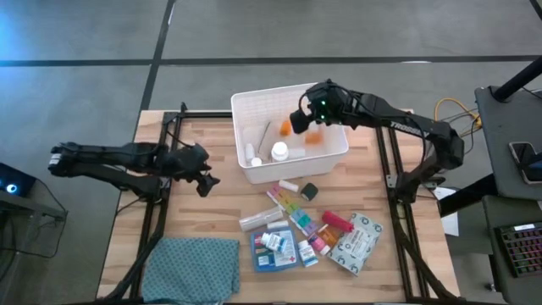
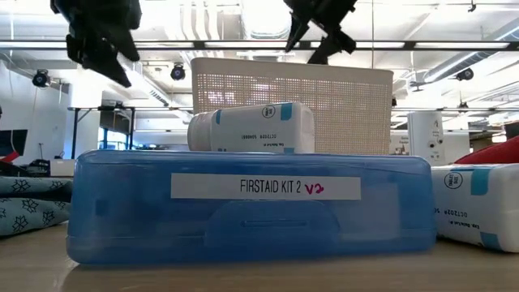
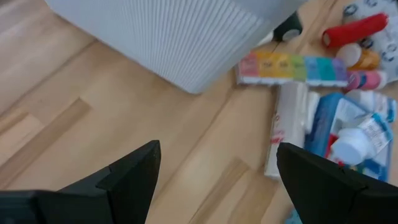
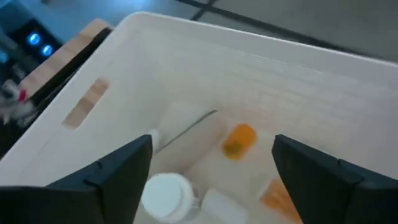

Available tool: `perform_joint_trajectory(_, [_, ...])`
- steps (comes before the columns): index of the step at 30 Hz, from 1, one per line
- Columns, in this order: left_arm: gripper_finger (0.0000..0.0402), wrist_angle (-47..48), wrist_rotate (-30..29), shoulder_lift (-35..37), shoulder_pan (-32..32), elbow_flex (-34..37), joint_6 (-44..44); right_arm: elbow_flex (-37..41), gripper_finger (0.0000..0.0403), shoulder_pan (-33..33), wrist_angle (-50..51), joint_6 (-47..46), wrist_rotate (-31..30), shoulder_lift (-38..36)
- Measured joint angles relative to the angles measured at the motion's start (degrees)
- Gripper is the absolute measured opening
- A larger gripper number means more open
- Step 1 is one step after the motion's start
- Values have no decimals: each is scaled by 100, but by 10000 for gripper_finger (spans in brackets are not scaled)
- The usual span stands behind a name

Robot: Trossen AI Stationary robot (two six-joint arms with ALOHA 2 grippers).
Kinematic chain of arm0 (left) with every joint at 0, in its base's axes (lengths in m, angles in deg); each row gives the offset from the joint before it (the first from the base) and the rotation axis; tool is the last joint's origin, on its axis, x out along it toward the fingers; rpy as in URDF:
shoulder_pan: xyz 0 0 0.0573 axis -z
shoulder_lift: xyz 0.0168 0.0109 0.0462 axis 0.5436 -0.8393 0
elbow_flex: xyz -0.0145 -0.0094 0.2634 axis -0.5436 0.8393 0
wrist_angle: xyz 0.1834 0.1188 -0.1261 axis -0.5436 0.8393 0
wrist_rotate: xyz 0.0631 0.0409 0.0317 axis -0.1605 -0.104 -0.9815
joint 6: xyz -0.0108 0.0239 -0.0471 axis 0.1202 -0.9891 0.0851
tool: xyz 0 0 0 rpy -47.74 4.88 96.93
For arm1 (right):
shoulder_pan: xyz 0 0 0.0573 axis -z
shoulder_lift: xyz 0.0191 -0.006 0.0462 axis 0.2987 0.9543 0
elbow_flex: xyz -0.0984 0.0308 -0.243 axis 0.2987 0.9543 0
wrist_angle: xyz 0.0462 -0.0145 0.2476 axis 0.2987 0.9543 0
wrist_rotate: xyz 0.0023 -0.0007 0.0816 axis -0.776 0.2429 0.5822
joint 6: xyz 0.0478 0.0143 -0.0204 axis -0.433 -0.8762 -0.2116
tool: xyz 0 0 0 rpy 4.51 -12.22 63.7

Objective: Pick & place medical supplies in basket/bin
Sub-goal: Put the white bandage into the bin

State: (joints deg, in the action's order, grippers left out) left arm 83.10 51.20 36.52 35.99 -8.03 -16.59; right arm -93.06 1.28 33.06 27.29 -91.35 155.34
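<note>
Above the white bin (image 1: 292,135), toward its right-hand part in the high view, the right gripper (image 1: 302,117) hangs with its fingers (image 4: 106,174) spread and nothing between them. Inside the bin lie two orange containers (image 1: 286,127), one just under the gripper and one beside it to the left, a white bottle (image 1: 279,152) with a round cap, a smaller white item (image 1: 253,158) against the left wall, and a long pale tube (image 4: 186,132) lying slantwise across the floor. The right wrist view shows the same: one orange container (image 4: 238,140) free on the bin floor, another at the edge of the picture, and the white cap (image 4: 166,194) close below the fingers.

The left gripper (image 1: 203,180) moves over bare bench (image 1: 203,220) left of the bin, fingers (image 3: 134,177) wide apart and empty.

Outside the bin, on the bench in front of it, lie the rest of the supplies: a multicoloured pill organiser strip (image 1: 290,207), a small dark cylinder (image 1: 309,191), a red tube (image 1: 337,222), a grey-green wipes pack (image 1: 356,244), and a blue first-aid box (image 1: 276,250) with a white bottle resting on its lid. A teal patterned cloth (image 1: 193,269) sits folded at the near left corner.
</note>
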Motion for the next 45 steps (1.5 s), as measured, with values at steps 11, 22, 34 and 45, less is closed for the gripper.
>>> perform_joint_trajectory(11, [299,-177,171,0,530,783,-596,0,336,-1388,95,460,-1067,-173])
perform_joint_trajectory(22, [299,-1671,229,-11,1393,1621,-1659,0,336,-2841,175,-1405,-2365,-173])
perform_joint_trajectory(34, [299,-3685,190,-686,1725,2297,-667,5,336,-4093,2499,-4425,-2757,-171])
perform_joint_trajectory(45, [299,-3636,167,-2957,1789,962,-382,17,336,-4917,4079,-5896,-2766,-172])
